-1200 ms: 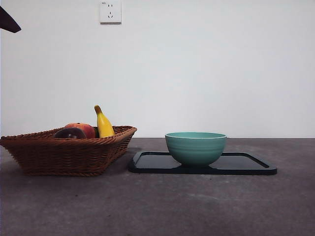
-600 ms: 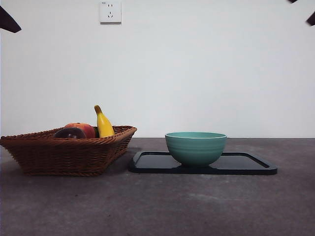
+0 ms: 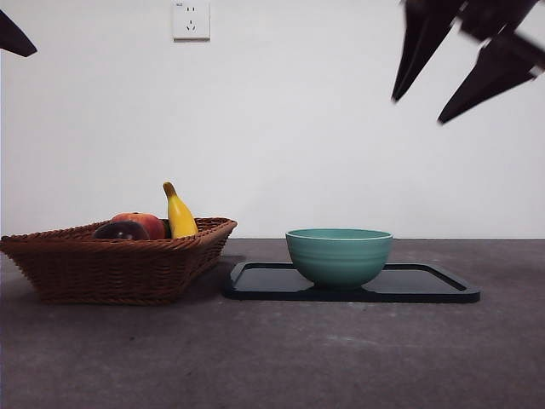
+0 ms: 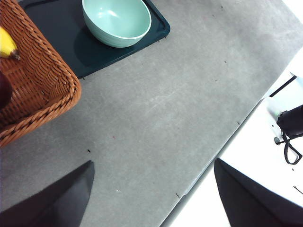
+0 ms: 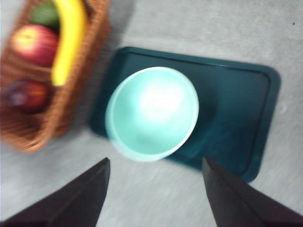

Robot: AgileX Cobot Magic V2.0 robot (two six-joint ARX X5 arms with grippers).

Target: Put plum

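The plum point(image 3: 120, 231), dark maroon and glossy, lies in the wicker basket point(image 3: 102, 268) at the left, beside a red-orange fruit point(image 3: 146, 223) and a yellow banana point(image 3: 179, 215). The right wrist view shows the plum point(image 5: 26, 94) near the basket's corner. My right gripper point(image 3: 419, 109) hangs high at the upper right, open and holding nothing, above the green bowl point(image 3: 339, 256). Its jaws frame the bowl point(image 5: 151, 113) in the right wrist view. My left gripper point(image 4: 154, 163) is open over bare table, and only a sliver of the plum point(image 4: 4, 90) shows there.
The bowl stands on a black tray point(image 3: 426, 285) right of the basket. A green fruit point(image 5: 45, 14) lies at the basket's far end. The table's edge point(image 4: 213, 161) runs near the left gripper, with a black clamp point(image 4: 291, 125) beyond it. A wall socket point(image 3: 191, 19) sits on the wall.
The right gripper has come down into the front view from the top right corner, its open jaws now large above the bowl. The fruit, basket, bowl and left arm have not moved.
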